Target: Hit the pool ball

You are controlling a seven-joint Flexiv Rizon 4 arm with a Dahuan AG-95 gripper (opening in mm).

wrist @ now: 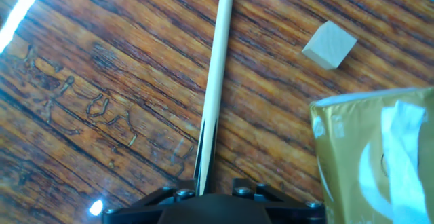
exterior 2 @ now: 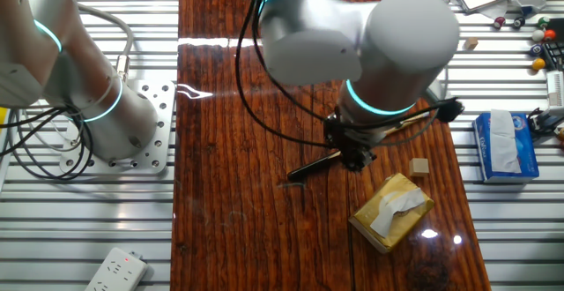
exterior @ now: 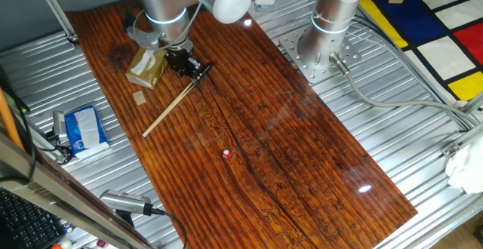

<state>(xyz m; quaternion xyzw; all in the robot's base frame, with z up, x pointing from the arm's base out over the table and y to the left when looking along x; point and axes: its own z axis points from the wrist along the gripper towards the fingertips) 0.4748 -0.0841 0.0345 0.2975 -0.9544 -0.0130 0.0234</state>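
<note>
— Where's the ball right now?

— The pool ball (exterior: 226, 155) sits alone on the bare wood of the counter (exterior: 302, 151), out toward the middle. I only see it from one fixed view; the arm hides it in the other fixed view and the hand view doesn't reach that far.

— How do you expect it to behave?

— It's tiny, hard and round, so I judge it very light and ready to roll at the slightest touch. I wouldn't grasp it at all. It wants a clean tap from the tip of the stick (exterior: 172, 107), square on its middle, or it will skid off sideways.

— And the stick?

— Thin, stiff wood. My fingers (exterior: 189, 66) are closed on one end of it. In the hand view the stick (wrist: 215, 81) runs straight out from between them along the counter. Its free tip points down the counter, away from the arm.

— How far is the ball from the fingers?

— Well apart. It lies about level with the stick's middle and off to one side of its line, so I'd have to re-aim before pushing.

— Anything in the way?

— A tissue pack (exterior: 146, 67) sits just beside the fingers, and a small wooden cube (exterior: 139, 98) lies near the stick. Both are on the side away from the ball.
</note>
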